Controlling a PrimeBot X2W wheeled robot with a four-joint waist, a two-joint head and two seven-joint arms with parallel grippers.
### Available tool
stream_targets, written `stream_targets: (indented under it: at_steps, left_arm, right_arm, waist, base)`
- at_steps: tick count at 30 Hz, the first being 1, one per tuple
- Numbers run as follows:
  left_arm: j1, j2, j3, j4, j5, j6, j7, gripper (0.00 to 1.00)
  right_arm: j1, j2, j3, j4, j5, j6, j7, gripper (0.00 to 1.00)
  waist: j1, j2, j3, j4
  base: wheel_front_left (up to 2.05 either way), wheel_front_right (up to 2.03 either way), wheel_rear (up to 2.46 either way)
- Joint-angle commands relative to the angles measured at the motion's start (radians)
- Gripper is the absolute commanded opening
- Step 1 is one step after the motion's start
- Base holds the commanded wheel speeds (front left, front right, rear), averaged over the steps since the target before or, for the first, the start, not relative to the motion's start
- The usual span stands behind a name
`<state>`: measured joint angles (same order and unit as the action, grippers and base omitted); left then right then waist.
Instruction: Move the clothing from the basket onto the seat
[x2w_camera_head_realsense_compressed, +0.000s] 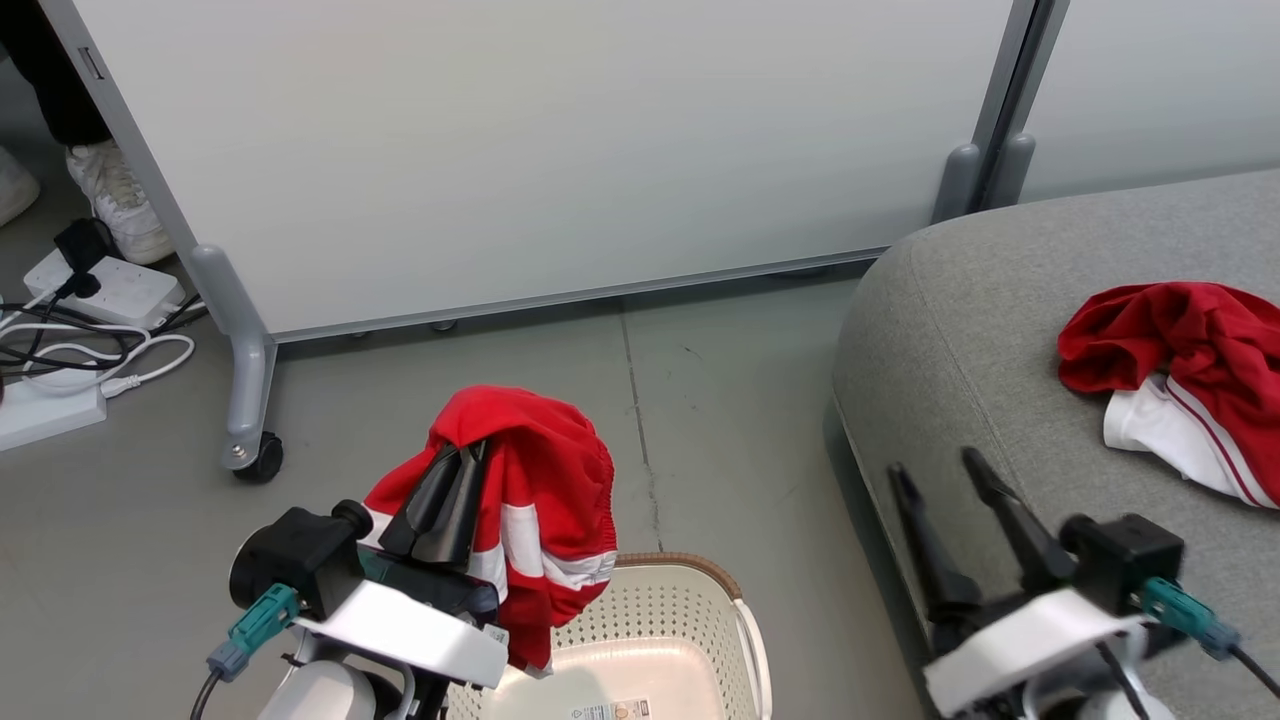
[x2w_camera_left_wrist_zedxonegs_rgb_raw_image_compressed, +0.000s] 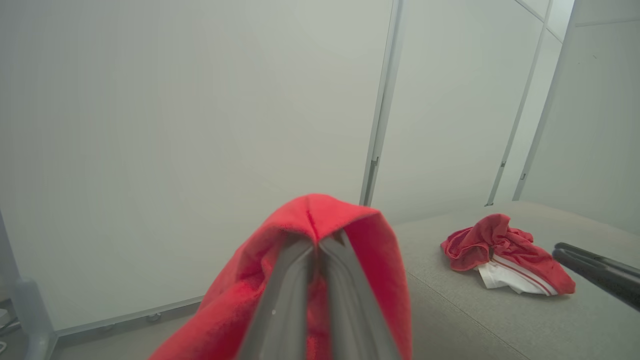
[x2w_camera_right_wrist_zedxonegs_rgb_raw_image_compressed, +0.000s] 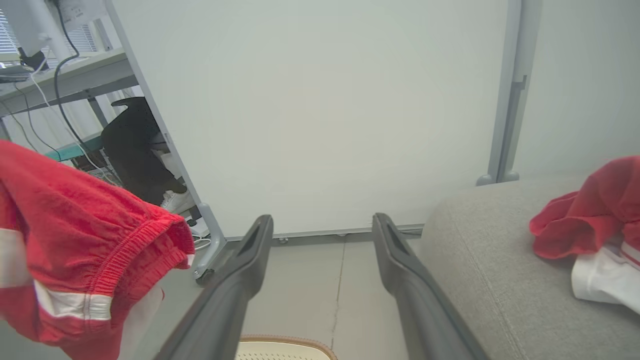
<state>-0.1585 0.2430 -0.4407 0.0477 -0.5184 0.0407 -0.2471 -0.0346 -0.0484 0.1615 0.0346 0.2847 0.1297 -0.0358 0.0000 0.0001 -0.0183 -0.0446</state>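
While clamping red garment (x2w_camera_head_realsense_compressed: 550, 470) in closed left claw (x2w_camera_head_realsense_compressed: 462, 455), holding it draped above basket's (x2w_camera_head_realsense_compressed: 680, 562) far rim. Reading right claw (x2w_camera_head_realsense_compressed: 935, 465) as open, empty, at seat's (x2w_camera_head_realsense_compressed: 960, 330) basket-side edge. Seeing second garment (x2w_camera_head_realsense_compressed: 1190, 340) crumpled on seat, away from that edge.

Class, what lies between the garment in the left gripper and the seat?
Bare grey floor with a thin joint line separates the garment in the left gripper from the seat, as the head view shows.

Pale wheeled panels (x2w_camera_head_realsense_compressed: 540, 150) stand far across a grey floor (x2w_camera_head_realsense_compressed: 750, 420) with a seam, white power strips (x2w_camera_head_realsense_compressed: 110, 288) and cables (x2w_camera_head_realsense_compressed: 90, 350) at far left beside a white shoe (x2w_camera_head_realsense_compressed: 120, 205).
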Motion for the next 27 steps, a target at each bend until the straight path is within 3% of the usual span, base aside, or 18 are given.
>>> stream_targets:
  at_steps: [1, 14, 24, 25, 26, 27]
  left_arm:
    - [-0.020, 0.006, 0.001, -0.005, 0.003, -0.002, -0.004, 0.00]
    - [-0.067, -0.006, -0.026, -0.006, 0.012, -0.023, -0.004, 0.00]
    - [-0.080, -0.018, -0.036, -0.013, 0.012, -0.039, -0.009, 0.00]
    - [-0.080, -0.017, -0.036, -0.014, 0.012, -0.039, -0.010, 0.00]
    - [-0.080, -0.017, -0.036, -0.014, 0.012, -0.040, -0.010, 0.00]
    - [-0.080, -0.016, -0.035, -0.015, 0.013, -0.041, -0.011, 0.00]
  right_arm:
    - [-0.022, -0.004, 0.018, 0.001, 0.011, 0.002, -0.009, 1.00]
    - [-0.314, -0.006, 0.499, 0.182, 0.222, 0.002, -0.083, 1.00]
    - [-0.490, -0.005, 0.723, 0.406, 0.366, 0.002, -0.128, 1.00]
    - [-0.501, -0.005, 0.744, 0.422, 0.381, 0.002, -0.127, 0.67]
    - [-0.514, -0.005, 0.760, 0.436, 0.390, 0.002, -0.129, 0.23]
    - [-0.524, -0.005, 0.774, 0.448, 0.406, 0.002, -0.135, 0.00]
  waist:
    - [0.0000, -0.0001, 0.002, 0.002]
    - [0.0000, -0.0001, 0.033, 0.067]
    - [0.0000, -0.0001, 0.053, 0.107]
    - [0.0000, -0.0001, 0.053, 0.109]
    - [0.0000, -0.0001, 0.053, 0.110]
    - [0.0000, -0.0001, 0.053, 0.111]
  base:
    - [0.00, 0.00, 0.00]
    - [0.00, 0.00, 0.00]
    - [0.00, 0.00, 0.00]
    - [0.00, 0.00, 0.00]
    - [0.00, 0.00, 0.00]
    - [0.00, 0.00, 0.00]
